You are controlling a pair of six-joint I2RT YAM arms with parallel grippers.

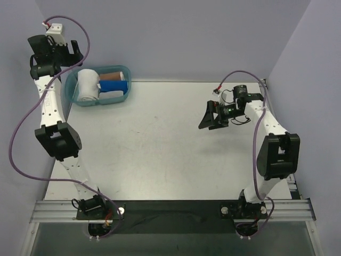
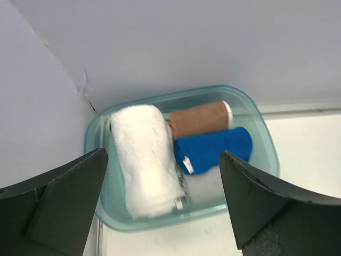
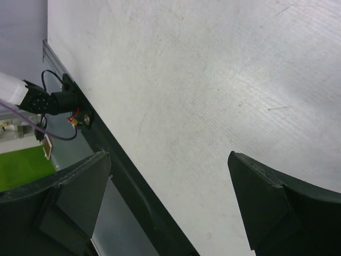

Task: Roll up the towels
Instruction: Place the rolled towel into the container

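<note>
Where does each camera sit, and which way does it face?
Top external: above, behind the bases, looking down on the table; left arm, right arm show.
Left wrist: on the left arm, facing the bin with the white towel; open left gripper shows.
Right wrist: on the right arm, facing table and rail; open right gripper shows.
Shared: top and left wrist see the bin.

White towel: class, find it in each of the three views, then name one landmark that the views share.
Top external: the white towel lies rolled at the left end of the teal bin, upper left.
Left wrist: the towel is centre-left in that bin, left of the brown towel and blue towel.
Right wrist: not in it.
Shared landmark: the teal bin, in the top and left wrist views.
</note>
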